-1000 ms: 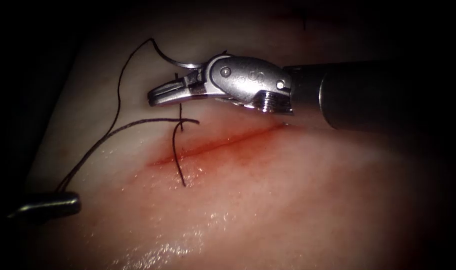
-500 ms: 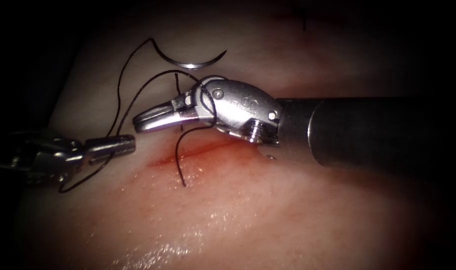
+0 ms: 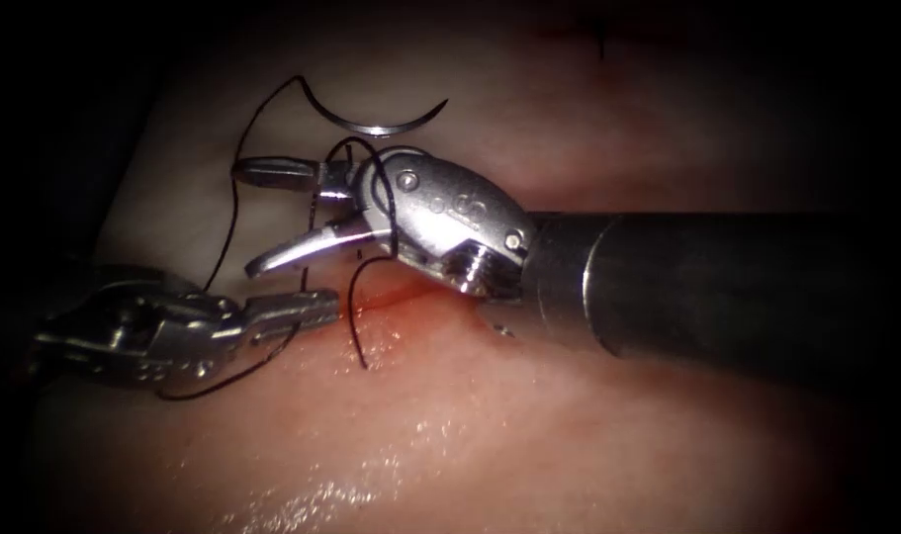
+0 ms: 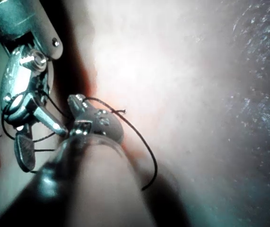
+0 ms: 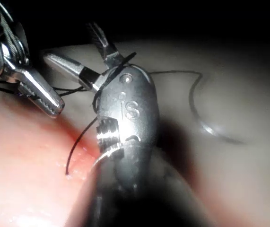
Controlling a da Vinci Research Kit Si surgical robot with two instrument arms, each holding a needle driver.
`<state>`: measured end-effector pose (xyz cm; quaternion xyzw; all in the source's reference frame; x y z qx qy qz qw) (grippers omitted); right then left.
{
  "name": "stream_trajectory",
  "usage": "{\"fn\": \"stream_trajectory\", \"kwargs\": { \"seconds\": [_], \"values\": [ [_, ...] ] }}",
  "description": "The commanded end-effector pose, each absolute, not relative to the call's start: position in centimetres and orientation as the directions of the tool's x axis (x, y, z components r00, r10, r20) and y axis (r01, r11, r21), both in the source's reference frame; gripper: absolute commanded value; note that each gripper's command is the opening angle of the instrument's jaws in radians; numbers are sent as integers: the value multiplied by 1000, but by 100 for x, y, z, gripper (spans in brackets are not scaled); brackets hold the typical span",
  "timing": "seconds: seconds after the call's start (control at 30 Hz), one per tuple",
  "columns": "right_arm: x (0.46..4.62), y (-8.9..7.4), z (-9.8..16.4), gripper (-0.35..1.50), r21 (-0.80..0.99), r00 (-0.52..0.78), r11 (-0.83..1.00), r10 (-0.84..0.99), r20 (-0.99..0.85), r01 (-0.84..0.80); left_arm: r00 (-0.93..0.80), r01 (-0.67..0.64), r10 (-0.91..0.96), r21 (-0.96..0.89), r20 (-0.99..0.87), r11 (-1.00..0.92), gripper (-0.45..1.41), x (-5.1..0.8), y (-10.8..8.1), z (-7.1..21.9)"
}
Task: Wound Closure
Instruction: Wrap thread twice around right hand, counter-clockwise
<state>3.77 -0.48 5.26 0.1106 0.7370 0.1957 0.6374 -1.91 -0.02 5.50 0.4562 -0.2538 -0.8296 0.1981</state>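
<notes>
Opening wide beside the cut, the R tool has thread looped round its neck and grips nothing, though a sec ago its jaws were shut. L tool, w/ jaws closed on the thread, has come in to the cut's left end. Needle lies free on the tissue above the cut, not in it, so this looks like knot work.

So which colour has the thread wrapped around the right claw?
The thread is black, dark against the silver right claw; it shows best in the endoscope view.
</notes>
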Motion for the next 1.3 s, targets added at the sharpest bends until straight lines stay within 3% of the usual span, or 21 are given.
{"fn": "stream_trajectory", "kwargs": {
  "seconds": [0.03,0.23,0.43,0.83,1.0,1.13,1.3],
  "values": [
    [388,-44,532,135,407,-129,905,392,-911,-125,-508,96,-561,605,-654,-791,-45,-197,-2,553],
    [386,-56,548,136,367,13,919,373,-928,-142,-506,118,-583,618,-636,-777,-45,-188,-5,533],
    [380,-102,569,123,378,126,924,370,-920,48,-491,139,-615,641,-617,-754,-45,-173,17,505],
    [369,-121,571,115,465,113,851,452,-885,242,-476,124,-609,638,-634,-760,-45,-167,82,535],
    [357,-119,576,93,510,-18,810,537,-843,289,-455,96,-575,605,-679,-790,-45,-161,67,589],
    [348,-118,579,88,543,-90,788,587,-804,290,-448,96,-561,586,-696,-805,-45,-161,45,620],
    [328,-119,578,79,599,-281,726,686,-672,338,-438,75,-534,563,-723,-823,-45,-159,28,652]
  ]
}}
